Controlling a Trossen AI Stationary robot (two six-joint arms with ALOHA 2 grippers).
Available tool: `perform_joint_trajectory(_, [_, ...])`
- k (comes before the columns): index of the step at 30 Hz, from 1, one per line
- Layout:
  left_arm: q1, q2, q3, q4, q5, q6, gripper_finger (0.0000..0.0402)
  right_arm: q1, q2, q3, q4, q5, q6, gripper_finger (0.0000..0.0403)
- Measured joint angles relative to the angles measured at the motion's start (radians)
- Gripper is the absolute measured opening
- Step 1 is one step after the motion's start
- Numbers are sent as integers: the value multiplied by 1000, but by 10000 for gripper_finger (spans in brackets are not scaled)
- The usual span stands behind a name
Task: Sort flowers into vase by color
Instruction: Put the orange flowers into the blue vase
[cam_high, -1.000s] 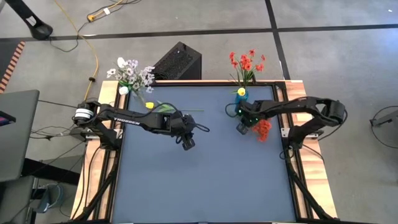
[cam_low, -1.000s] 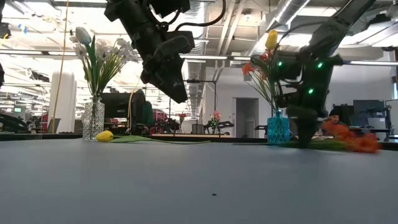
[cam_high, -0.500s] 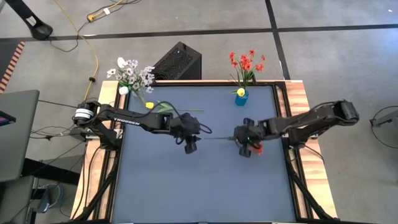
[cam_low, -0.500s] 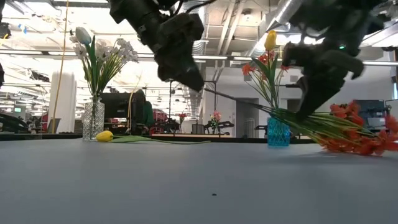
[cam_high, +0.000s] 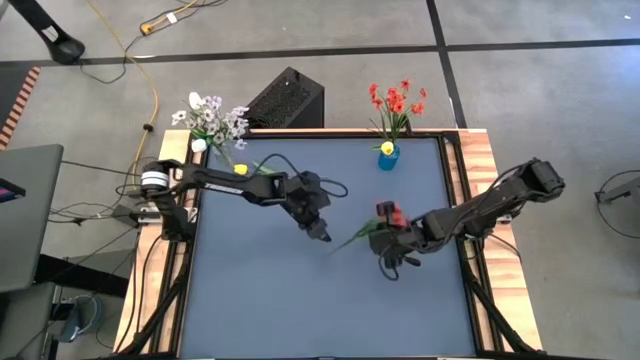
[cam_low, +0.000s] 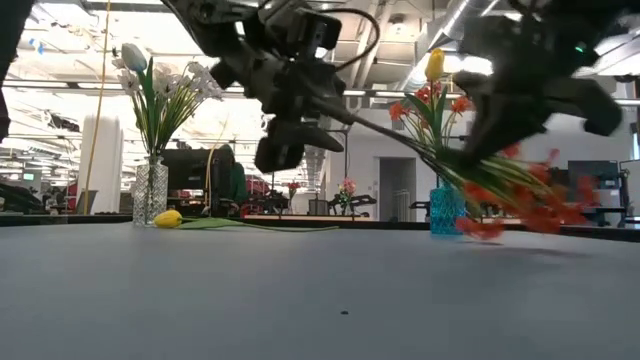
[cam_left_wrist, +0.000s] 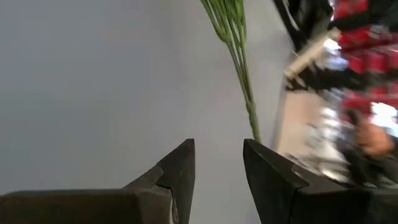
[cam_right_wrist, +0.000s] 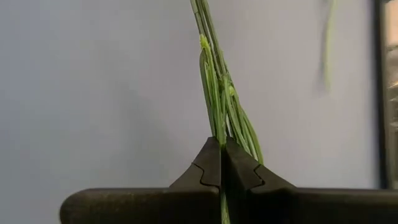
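We see blue-grey table (cam_high: 300, 290), both arms over its middle. Right gripper (cam_right_wrist: 222, 163) clamped tight on red-orange flower bunch (cam_high: 385, 226), held off table right of centre; green stems point toward left gripper (cam_left_wrist: 218, 163). We find left gripper jaws parted, stem tips just ahead, not between them. White flowers (cam_high: 212, 120) stand in clear vase (cam_low: 149, 191) at far left corner. Red flowers (cam_high: 396, 100) and one yellow bloom sit in blue vase (cam_high: 388, 157) at far edge. Yellow flower (cam_low: 170, 218) lies on table near clear vase.
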Motion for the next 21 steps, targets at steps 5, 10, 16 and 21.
perform_joint_trajectory(5, [-21, 70, 0, 127, 130, -77, 123, -11, 69, 88, -6, 57, -111, 24])
perform_joint_trajectory(10, [-46, 84, 0, 186, 134, -98, 123, -29, 126, 131, -11, 60, -152, 24])
perform_joint_trajectory(16, [-56, 84, 0, 173, 111, -88, 119, -29, 158, 145, -9, 61, -155, 24])
perform_joint_trajectory(21, [-66, 84, 0, 153, 92, -41, 59, -27, 159, 145, -6, 61, -155, 27])
